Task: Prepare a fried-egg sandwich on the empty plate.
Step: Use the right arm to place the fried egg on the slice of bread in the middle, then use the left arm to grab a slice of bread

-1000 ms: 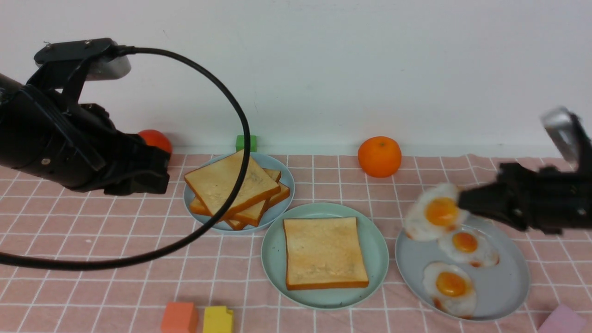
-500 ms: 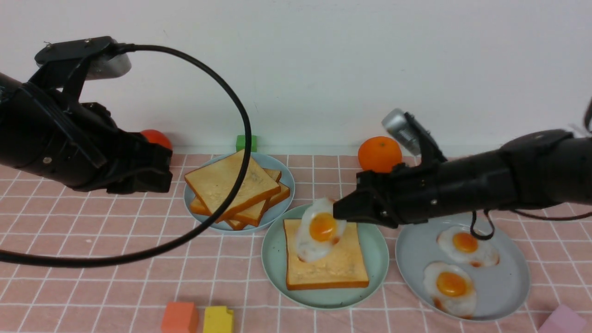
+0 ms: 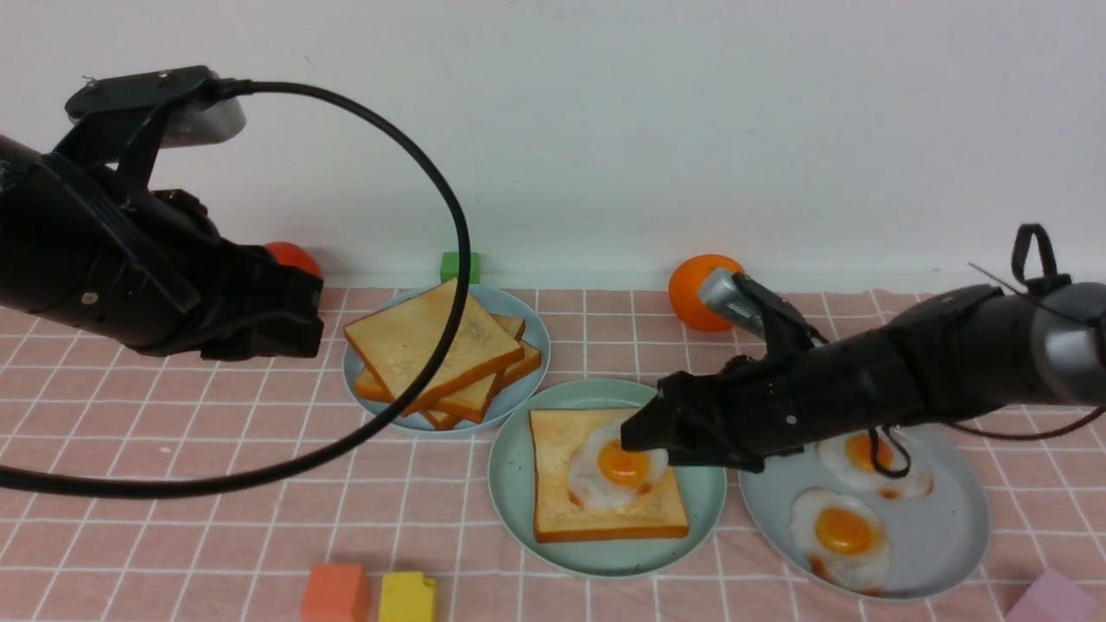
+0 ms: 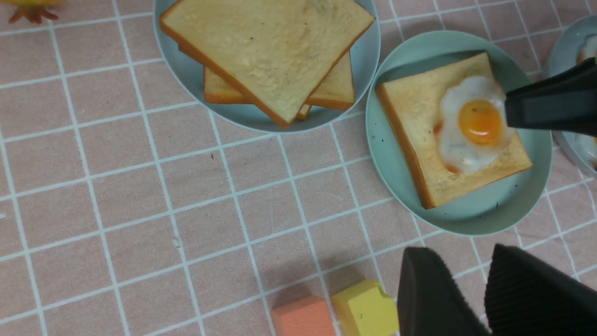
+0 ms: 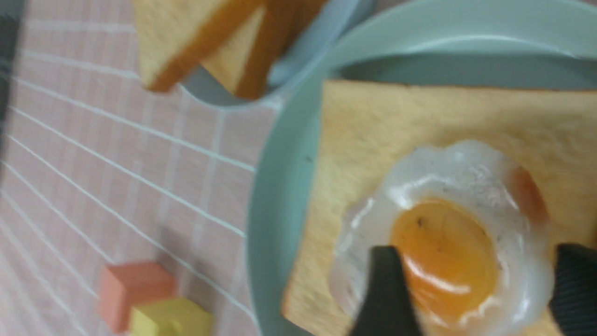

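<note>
Just under R gripper: egg, toast.

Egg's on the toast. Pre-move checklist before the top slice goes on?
1. Egg flat on toast: ok.
2. Toast inside plate rim: ok.
3. Right gripper open: ok, jaws apart on either side of the egg.
4. Right gripper clear of egg: cannot tell, very close.
5. Space above plate free: not ok, right gripper hangs over it.
6. Left gripper empty: ok.
</note>
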### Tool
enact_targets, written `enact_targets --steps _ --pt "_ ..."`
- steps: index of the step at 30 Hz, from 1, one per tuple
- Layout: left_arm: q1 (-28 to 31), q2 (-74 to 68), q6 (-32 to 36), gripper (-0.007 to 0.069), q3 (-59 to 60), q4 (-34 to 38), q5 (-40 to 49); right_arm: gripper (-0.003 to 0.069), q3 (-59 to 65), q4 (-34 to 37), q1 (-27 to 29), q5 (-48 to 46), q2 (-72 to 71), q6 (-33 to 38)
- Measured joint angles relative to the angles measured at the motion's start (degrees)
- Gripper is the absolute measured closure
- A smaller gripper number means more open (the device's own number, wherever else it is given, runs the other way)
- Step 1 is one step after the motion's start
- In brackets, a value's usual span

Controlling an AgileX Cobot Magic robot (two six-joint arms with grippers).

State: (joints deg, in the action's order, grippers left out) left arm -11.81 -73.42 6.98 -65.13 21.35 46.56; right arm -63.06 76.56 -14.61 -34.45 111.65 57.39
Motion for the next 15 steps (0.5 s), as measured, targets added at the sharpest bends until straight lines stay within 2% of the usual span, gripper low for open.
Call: enact_targets --steps 1,3,6,8,9,12,15 --pt "0.00 0.00 0.00 0.0385 0.00 0.00 0.00 0.0083 -0.40 -2.92 0.00 0.24 -1.47 -0.73" --pt "0.00 0.00 -0.15 0.0385 0.00 0.06 -0.19 0.0029 -1.74 -7.91 0.00 0.18 -3.60 -2.87" --pt "0.00 0.00 -0.28 0.0385 0.00 1.10 -0.98 -0.0005 -6.20 -18.07 0.00 -0.93 -7.38 -9.90" --pt "0.00 -0.30 -0.77 0.0385 0.00 1.94 -1.52 -0.0003 -9.49 -24.77 0.00 -3.34 -9.27 -14.80" --pt "0.00 -0.35 -1.07 0.0385 0.00 1.99 -1.63 -0.0002 -9.86 -25.44 0.00 -3.66 -9.48 -15.38" --pt "0.00 -2.29 -4.70 0.0385 -0.07 1.90 -2.71 0.0032 -16.08 -35.73 0.00 -10.23 -12.96 -25.62" --pt "0.53 -6.65 -5.34 0.0385 -1.44 -0.24 -2.79 0.0074 -18.79 -41.94 -0.52 -15.65 -16.69 -33.32"
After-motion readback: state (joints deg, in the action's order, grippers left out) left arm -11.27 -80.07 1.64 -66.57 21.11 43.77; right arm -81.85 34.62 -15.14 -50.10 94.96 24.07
